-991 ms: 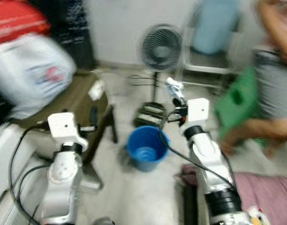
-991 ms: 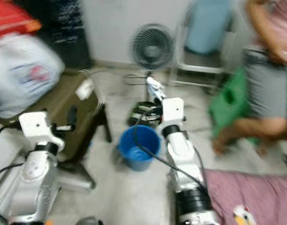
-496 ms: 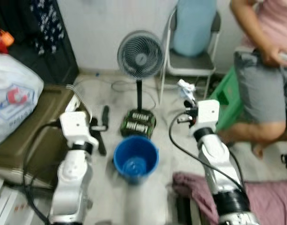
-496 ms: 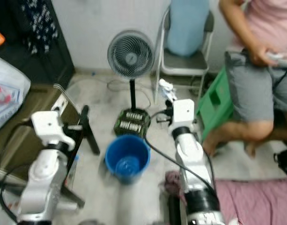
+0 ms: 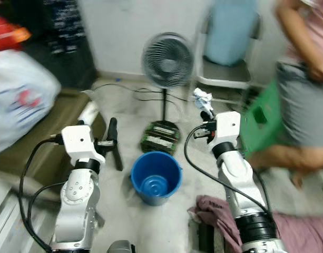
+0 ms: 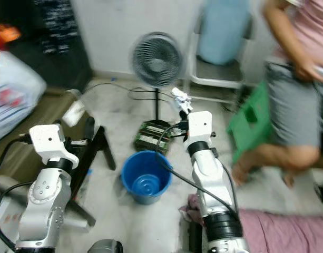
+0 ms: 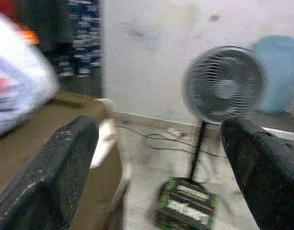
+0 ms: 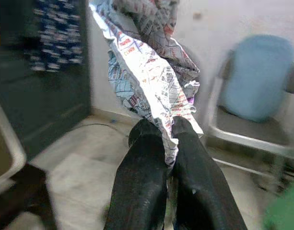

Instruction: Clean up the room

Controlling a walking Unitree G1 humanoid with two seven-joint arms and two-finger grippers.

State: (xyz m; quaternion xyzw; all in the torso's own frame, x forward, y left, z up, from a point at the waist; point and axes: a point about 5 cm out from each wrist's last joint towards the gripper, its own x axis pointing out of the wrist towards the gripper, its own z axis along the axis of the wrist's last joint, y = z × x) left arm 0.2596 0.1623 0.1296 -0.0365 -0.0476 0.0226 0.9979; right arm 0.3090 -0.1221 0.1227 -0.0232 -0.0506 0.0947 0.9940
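Right gripper (image 8: 168, 143) is pinching a crumpled sheet of newspaper (image 8: 147, 72) between its two fingers, which are closed tight on the paper's lower edge; the wad is standing up above the fingertips. In the head views the paper (image 5: 202, 100) is sitting at about 1 o'clock from the blue bucket (image 5: 156, 176), well above the floor and near the fan (image 5: 167, 59). Left gripper (image 7: 156, 158) is spread wide and holding nothing, its fingers (image 7: 51, 167) framing the fan and the black-and-green printed box at its foot.

The step in hand is judged to be carrying the paper to the bucket, which is lying at 6 to 7 o'clock from the right gripper. To do it well, the grip should be kept firm while the wrist is brought back over the bucket's mouth, with release only once the wad is hanging inside the rim; light paper is likely to drift if dropped from high up. The black cable (image 5: 193, 158) looping beside the bucket and the person (image 5: 303, 79) seated at 3 o'clock call for a short, inward swing.
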